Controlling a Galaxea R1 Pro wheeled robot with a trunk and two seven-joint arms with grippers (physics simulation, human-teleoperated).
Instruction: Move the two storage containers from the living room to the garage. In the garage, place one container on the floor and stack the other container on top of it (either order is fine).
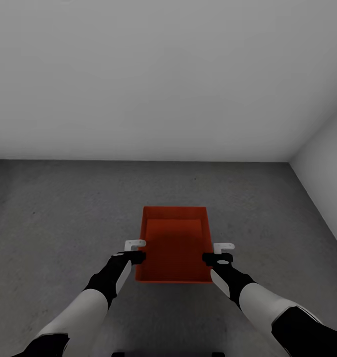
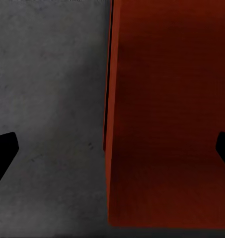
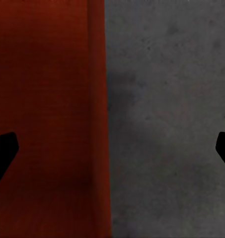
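One orange-red open-topped storage container [image 1: 174,243] lies stacked on a second one on the dark grey concrete floor [image 1: 59,213] of the garage, straight ahead of me. My left gripper [image 1: 135,250] hangs open over its left wall, and my right gripper [image 1: 223,253] hangs open over its right wall. In the left wrist view the container [image 2: 167,124] and bare floor [image 2: 47,99] share the space under the gripper [image 2: 112,148], whose dark fingertips [image 2: 3,153] stand far apart. The right wrist view mirrors this, with the container [image 3: 42,109] beside the floor [image 3: 167,124] and the gripper [image 3: 112,148] spread wide.
A plain white-grey back wall [image 1: 168,74] rises beyond the container. A side wall [image 1: 327,163] closes the corner at the right. Concrete stretches to the left and in front of the box.
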